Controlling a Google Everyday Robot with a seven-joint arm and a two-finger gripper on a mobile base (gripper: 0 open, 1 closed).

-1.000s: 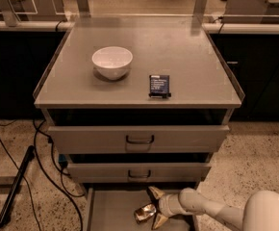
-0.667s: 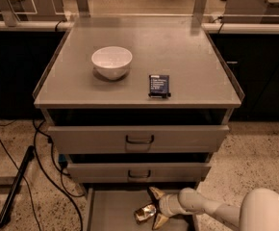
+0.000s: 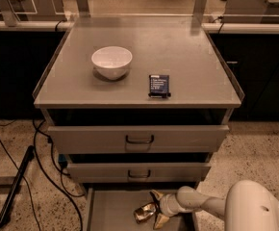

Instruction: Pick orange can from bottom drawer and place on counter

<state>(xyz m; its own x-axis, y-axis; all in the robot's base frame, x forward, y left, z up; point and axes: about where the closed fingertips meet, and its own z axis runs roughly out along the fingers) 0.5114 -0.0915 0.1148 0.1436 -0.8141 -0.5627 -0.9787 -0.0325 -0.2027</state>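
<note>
We see the gripper (image 3: 155, 210), its fingers spread around the orange can (image 3: 143, 213), which lies in the bottom drawer (image 3: 106, 215). The drawer's front is cut off below, and contact with the can is unclear.

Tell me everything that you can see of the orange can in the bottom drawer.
The orange can is a small, shiny golden-bronze metal object with a dented, reflective surface. It rests on the flat grey floor of the open bottom drawer, near the middle. The gripper is at its right end, with two fingers spread open, one on each side of the can. Whether they touch it cannot be told.
</note>
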